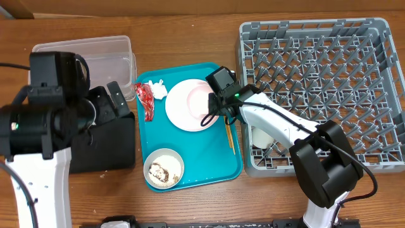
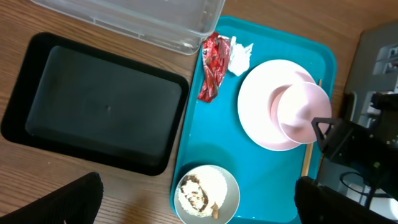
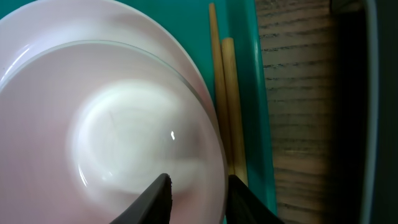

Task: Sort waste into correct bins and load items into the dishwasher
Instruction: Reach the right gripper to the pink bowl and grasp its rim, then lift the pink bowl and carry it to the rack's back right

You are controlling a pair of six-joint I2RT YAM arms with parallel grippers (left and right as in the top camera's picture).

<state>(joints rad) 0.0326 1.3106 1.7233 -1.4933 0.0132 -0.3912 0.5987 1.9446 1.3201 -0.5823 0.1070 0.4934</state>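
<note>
Right pincer (image 3: 197, 185) straddles the rim of the small glossy pink bowl (image 3: 124, 143), jaws narrowly parted. It's likely rigid, slippery and breakable, so pinch the rim firmly.

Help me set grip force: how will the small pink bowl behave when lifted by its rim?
The small pink bowl looks glossy, so its thin rim may slip in the right gripper. It seems rigid and probably light. Resting on the smooth plate, it could slide if nudged.

We see a robotics lab bench staged as a dish-clearing station: 2 robot arms, left arm (image 1: 38, 120) and right arm (image 1: 278, 123), at a wooden table (image 1: 190, 38) with a grey dish rack (image 1: 329, 63) and a teal tray (image 1: 202, 152).
</note>
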